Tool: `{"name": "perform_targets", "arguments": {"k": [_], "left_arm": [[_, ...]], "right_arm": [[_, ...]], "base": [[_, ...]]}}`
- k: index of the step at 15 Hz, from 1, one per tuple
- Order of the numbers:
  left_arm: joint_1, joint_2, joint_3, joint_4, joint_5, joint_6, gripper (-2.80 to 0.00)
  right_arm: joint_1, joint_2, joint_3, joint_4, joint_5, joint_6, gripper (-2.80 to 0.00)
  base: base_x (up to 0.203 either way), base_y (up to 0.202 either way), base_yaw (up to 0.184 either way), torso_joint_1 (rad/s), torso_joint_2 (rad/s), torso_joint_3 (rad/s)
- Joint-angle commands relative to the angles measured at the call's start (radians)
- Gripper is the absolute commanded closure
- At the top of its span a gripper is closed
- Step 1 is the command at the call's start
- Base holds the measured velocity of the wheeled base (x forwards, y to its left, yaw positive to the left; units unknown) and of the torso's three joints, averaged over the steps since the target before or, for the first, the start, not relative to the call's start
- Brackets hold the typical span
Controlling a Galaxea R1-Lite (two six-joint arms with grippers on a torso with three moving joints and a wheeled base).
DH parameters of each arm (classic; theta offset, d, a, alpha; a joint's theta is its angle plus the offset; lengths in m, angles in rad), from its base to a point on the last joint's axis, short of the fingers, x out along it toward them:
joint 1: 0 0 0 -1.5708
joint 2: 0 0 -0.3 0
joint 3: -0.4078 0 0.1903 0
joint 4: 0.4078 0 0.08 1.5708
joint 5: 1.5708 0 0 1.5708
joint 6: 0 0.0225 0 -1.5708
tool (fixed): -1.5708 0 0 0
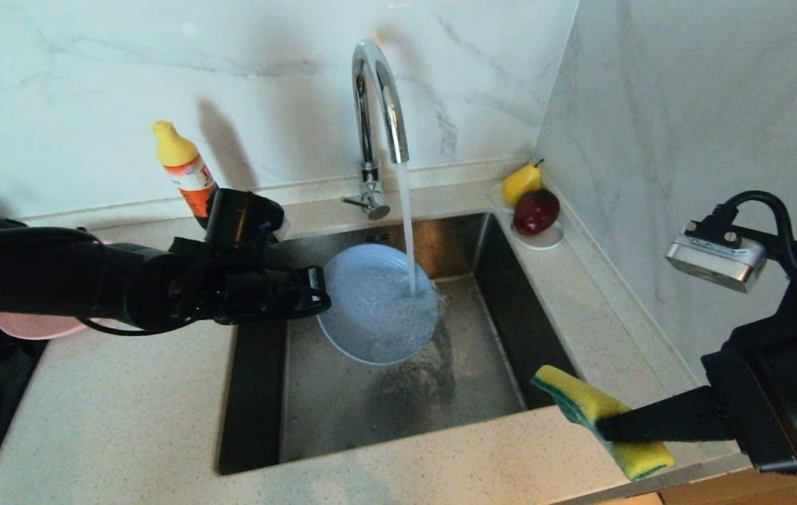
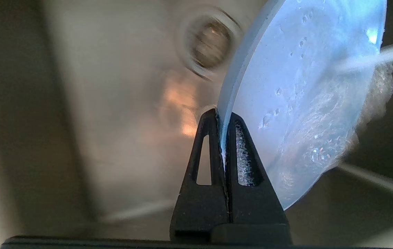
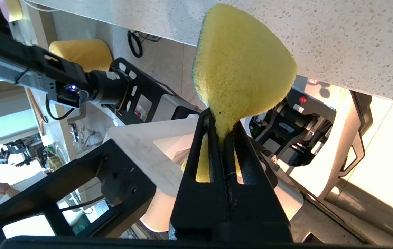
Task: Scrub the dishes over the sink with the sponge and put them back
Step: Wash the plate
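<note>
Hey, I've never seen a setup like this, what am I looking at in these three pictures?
It is a two-armed robot at a kitchen sink. The wide picture comes from its head; the other two come from cameras on its wrists. The left end effector pinches a light blue plate by the rim under the running tap. The right end effector grips a yellow sponge over the counter's front edge. A soap bottle, a pear and a red fruit stand behind.

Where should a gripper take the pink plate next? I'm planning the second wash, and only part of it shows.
By its thin rim, judging by how the left gripper pinches the blue plate. The pink plate lies flat on the counter behind the left arm; its exposed front edge looks the likeliest approach.
</note>
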Motion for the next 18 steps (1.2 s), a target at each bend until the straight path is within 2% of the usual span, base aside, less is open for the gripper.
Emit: {"name": "perform_targets", "arguments": {"k": [1,3,5,11,13,18], "left_arm": [[0.022,-0.114,0.034,-0.006,0.098,0.081,0.00],[0.042,-0.175,0.046,-0.021,0.162,0.138,0.00],[0.067,-0.233,0.076,-0.104,0.184,0.192,0.00],[0.089,-0.376,0.279,-0.553,0.187,0.437,0.00],[0.088,-0.398,0.313,-0.638,0.186,0.451,0.00],[0.087,-0.432,0.322,-0.639,0.176,0.428,0.00]], "right_arm": [[0.001,0.021,0.001,0.003,0.002,0.003,0.00],[0.001,0.028,0.004,0.004,0.002,0.005,0.00],[0.001,0.028,0.012,0.009,0.002,0.006,0.00],[0.001,0.020,0.016,0.008,0.002,0.008,0.00],[0.001,0.020,0.018,0.007,0.002,0.008,0.00],[0.005,0.012,0.018,0.007,0.002,0.008,0.00]], "base": [[0.000,0.000,0.000,0.000,0.00,0.000],[0.000,0.000,0.000,0.000,0.00,0.000],[0.000,0.000,0.000,0.000,0.00,0.000],[0.000,0.000,0.000,0.000,0.00,0.000],[0.000,0.000,0.000,0.000,0.00,0.000],[0.000,0.000,0.000,0.000,0.00,0.000]]}}
